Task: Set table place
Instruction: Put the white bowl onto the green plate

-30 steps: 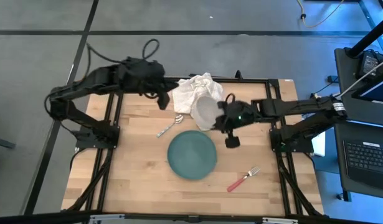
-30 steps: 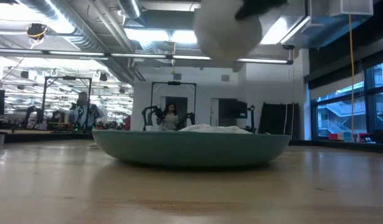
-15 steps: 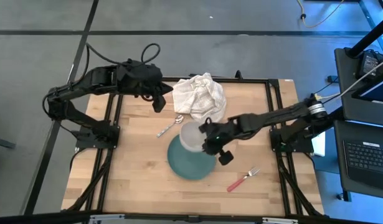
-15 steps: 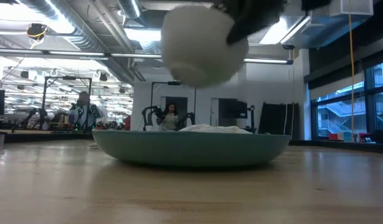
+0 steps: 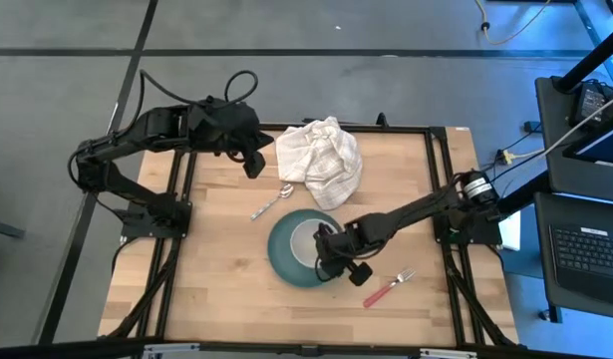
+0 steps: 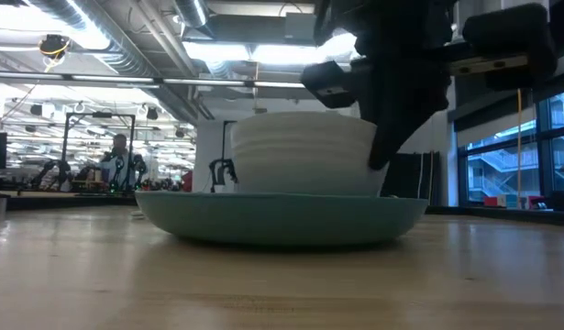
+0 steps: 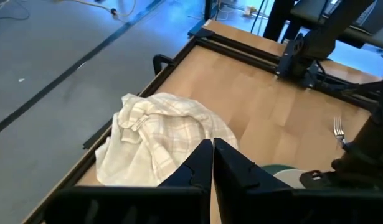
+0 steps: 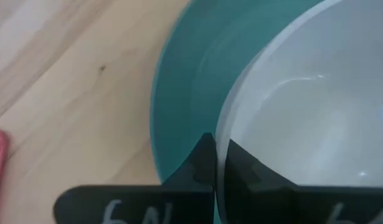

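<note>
The white bowl (image 5: 307,240) sits upright on the round teal plate (image 5: 282,257) near the table's middle; both also show in the low view, the bowl (image 6: 300,154) on the plate (image 6: 282,218). My right gripper (image 5: 329,244) is shut on the bowl's rim on its right side. My left gripper (image 5: 253,165) is shut and empty above the table's far left, beside the white checked cloth (image 5: 319,156). The metal spoon (image 5: 271,203) lies left of the cloth. The red-handled fork (image 5: 388,287) lies on the table right of the plate. My right gripper pinches the bowl's rim (image 8: 223,134) on its right side, one finger inside the bowl and one outside. The fingers come from above, slanting from the table's right. The bowl stands upright with its base on the teal plate.
The checked cloth lies bunched at the table's far edge (image 7: 160,140). Bare wood lies to the plate's left and near side (image 5: 206,289). Black frame rails (image 5: 441,179) run along the table's sides. People sit in the room beyond the table (image 6: 121,160).
My right gripper has carried the bowl from beside the cloth toward the table's near edge and down. The bowl, tipped and lifted clear a second ago, now stands upright on the teal plate.
</note>
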Tool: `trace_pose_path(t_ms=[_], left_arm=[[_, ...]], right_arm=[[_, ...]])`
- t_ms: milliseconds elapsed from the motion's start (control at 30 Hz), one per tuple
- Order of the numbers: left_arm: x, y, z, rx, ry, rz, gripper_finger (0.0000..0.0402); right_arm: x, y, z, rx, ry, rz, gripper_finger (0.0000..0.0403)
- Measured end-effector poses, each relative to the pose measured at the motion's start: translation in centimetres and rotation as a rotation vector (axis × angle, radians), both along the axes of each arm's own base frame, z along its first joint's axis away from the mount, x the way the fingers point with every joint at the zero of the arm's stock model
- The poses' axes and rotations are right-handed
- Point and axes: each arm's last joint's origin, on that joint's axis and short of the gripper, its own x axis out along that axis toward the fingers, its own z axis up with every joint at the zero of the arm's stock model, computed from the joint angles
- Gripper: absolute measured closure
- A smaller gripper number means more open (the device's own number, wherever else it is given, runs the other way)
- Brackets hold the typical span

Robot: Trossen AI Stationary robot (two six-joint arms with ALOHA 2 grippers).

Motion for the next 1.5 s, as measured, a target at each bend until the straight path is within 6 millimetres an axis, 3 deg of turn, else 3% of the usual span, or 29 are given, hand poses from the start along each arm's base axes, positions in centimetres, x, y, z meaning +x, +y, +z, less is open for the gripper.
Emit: trace_pose_path(t_ms=[233, 600, 1233, 1500], left_arm=[[-0.1, 0.2, -0.1, 0.001, 0.007, 0.011, 0.0399], [-0.1, 0.3, 0.0, 0.002, 0.007, 0.017, 0.0400], [-0.1, 0.3, 0.0, 0.002, 0.006, 0.017, 0.0393], [-0.1, 0.3, 0.0, 0.001, 0.006, 0.017, 0.0397]], right_arm=[[-0.2, 0.7, -0.2, -0.079, -0.024, -0.010, 0.0397], [0.8, 0.8, 0.3, -0.042, -0.126, -0.018, 0.0397], [0.6, 0.7, 0.2, -0.011, -0.091, -0.008, 0.0396], [1.1, 0.7, -1.5, -0.048, -0.057, -0.014, 0.0395]])
